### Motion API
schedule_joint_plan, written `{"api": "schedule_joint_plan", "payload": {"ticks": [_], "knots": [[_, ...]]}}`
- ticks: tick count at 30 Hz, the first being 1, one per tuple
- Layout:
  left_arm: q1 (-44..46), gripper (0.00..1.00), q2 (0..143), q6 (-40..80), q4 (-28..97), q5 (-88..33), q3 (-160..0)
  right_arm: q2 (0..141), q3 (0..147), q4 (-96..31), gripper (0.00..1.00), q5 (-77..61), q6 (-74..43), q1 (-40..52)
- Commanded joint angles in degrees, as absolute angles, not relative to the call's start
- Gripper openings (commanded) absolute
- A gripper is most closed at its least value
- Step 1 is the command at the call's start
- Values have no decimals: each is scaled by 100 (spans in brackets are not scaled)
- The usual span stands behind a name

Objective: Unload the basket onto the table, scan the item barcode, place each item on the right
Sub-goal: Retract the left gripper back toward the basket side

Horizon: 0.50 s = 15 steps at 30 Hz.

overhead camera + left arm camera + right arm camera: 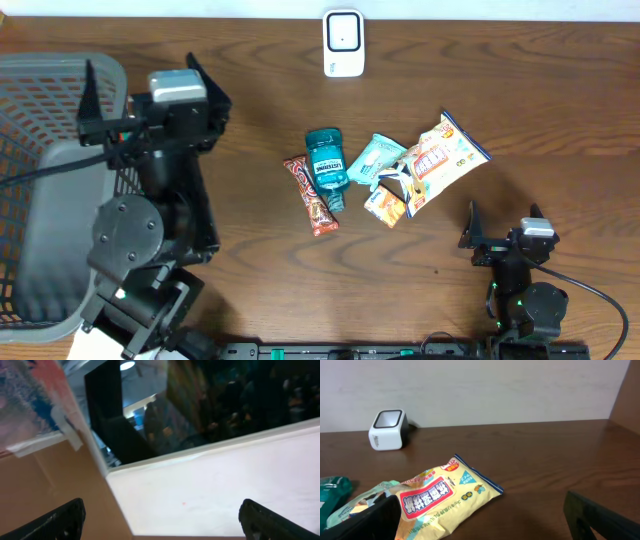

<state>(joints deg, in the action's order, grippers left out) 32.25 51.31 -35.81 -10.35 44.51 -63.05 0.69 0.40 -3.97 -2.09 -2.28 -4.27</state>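
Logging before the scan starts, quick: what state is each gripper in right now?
Left gripper: open, holding nothing.
Right gripper: open, holding nothing.

Table: dark brown wood (260, 120).
Far middle: a white scanner (343, 43) stood alone.
Centre: a teal bottle (326, 165) lay against a snack bar (310, 195).
Right of centre: a teal pouch (375, 158), a yellow snack bag (445, 155) and an orange packet (385, 207) lay bunched.
Left edge: a grey mesh basket (40, 80).
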Motion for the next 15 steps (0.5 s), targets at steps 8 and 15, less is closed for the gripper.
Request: {"api": "schedule_joint_plan", "payload": {"ticks": [8,15], "knots": [[2344,98,4060,-2171,-471,3894,-6410,38,32,-414,99,-200,-143,-445],[1776,98,3365,-2163,-370,3815,-6410,38,32,-414,99,-200,-145,-445]]}}
